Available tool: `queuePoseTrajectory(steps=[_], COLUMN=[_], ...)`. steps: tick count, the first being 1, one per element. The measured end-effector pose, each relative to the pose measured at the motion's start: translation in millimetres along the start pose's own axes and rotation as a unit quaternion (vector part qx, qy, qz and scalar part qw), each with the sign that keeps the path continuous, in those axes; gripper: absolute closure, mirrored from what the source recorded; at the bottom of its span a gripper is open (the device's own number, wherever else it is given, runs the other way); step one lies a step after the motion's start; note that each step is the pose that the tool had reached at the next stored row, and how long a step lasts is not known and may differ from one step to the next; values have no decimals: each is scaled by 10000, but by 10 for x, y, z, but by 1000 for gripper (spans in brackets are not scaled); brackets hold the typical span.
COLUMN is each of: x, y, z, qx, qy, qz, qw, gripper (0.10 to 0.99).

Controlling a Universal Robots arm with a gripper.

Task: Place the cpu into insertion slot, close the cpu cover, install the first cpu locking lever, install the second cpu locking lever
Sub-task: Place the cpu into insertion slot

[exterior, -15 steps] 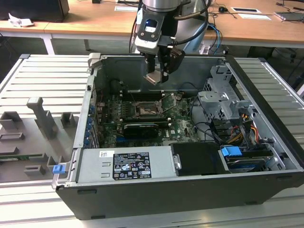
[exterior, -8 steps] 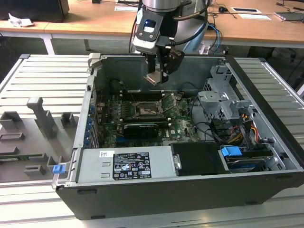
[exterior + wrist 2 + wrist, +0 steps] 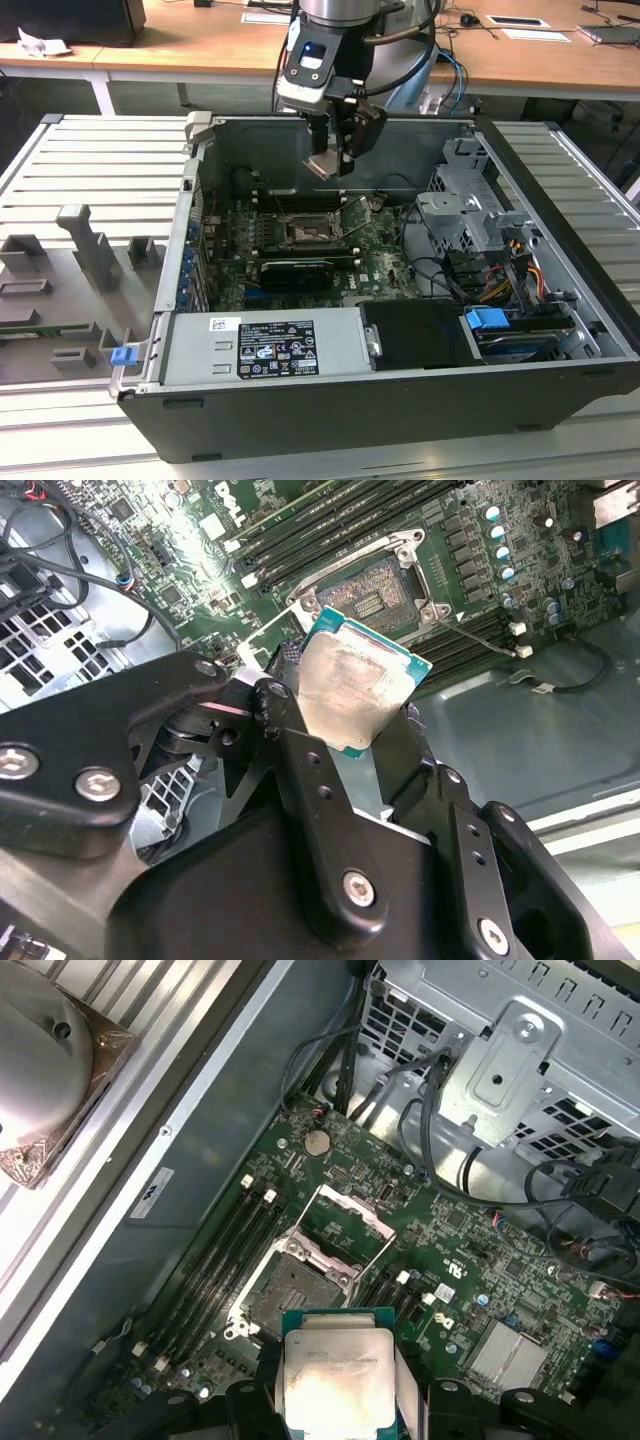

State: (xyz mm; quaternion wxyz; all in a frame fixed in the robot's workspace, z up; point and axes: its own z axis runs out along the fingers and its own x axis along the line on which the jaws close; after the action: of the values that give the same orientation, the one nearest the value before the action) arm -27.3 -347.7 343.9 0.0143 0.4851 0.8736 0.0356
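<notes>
One chip is my whole load. In the exterior view my end effector is clenched on the cpu, well above the insertion slot. In the second wrist view the cpu looks tilted, so levelling it and matching its corners to the socket matters most. In the first wrist view the cpu cover seems raised, probably clear of the bare insertion slot.

Seen from some way off, the exterior view looks down at a slant over the whole open computer case and the arm above it. Both wrist views ride close behind the pincer, peering steeply down past the gripped chip. All three share the socket on the green board.
</notes>
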Motion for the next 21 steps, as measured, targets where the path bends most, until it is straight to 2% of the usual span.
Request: queuePoseTrajectory(steps=[2, 6, 10, 13, 21], x=[0, 0, 0, 0, -1], y=[0, -2, -2, -3, -7], z=[4, 20, 31, 43, 84], qx=[-1, -3, -6, -7, -7], qy=[-6, -36, -61, -67, -69], qz=[72, 448, 778, 855, 877], qw=[10000, 9990, 9970, 9963, 9961], gripper=[557, 557, 557, 557, 557])
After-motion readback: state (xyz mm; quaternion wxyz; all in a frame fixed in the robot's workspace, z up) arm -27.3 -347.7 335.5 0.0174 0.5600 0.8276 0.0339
